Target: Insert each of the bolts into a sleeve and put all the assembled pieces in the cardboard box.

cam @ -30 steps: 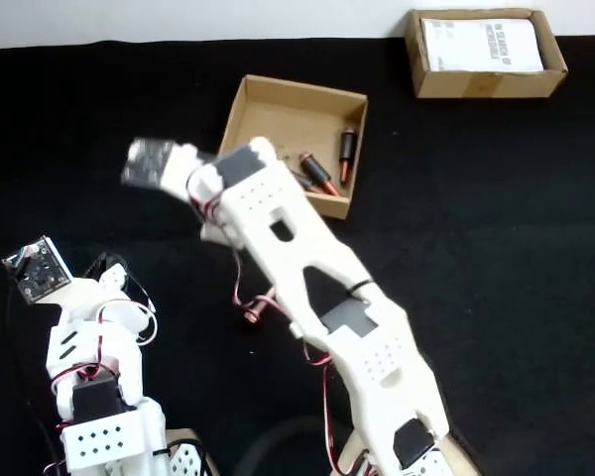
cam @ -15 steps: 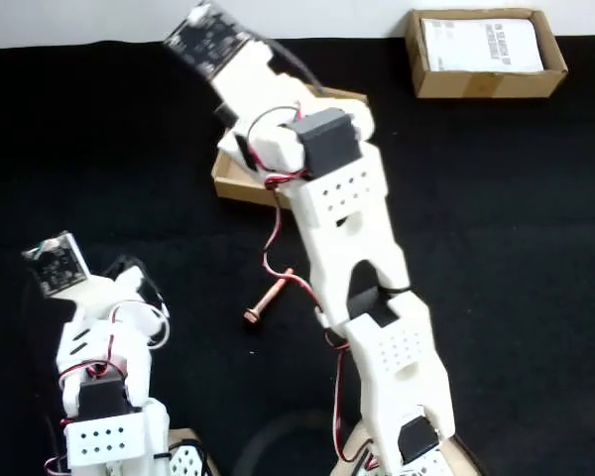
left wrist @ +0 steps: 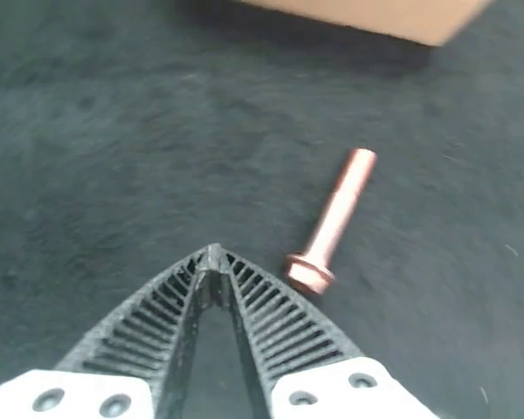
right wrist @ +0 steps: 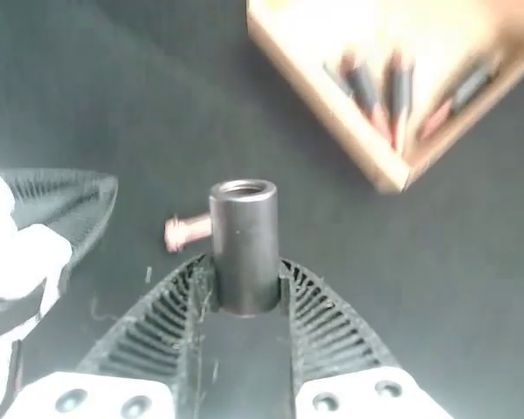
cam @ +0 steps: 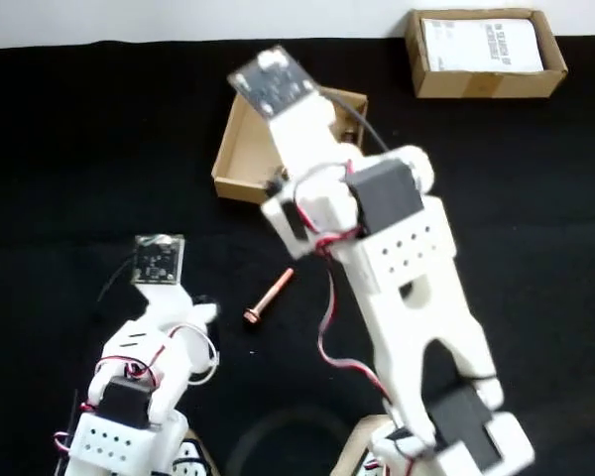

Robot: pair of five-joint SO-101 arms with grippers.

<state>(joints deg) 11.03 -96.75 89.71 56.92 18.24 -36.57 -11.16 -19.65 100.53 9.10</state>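
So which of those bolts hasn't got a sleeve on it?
The bare copper bolt lying on the black mat, just ahead of the left jaws. The others sit in dark sleeves inside the cardboard box.

Soft, even light from above fills the high view: the black desk swallows it with no hard shadows, while the white strip along the upper edge glares. The bolt shows a pale highlight along its shank in the left wrist view, and the cardboard box at upper right of the right wrist view looks bleached.
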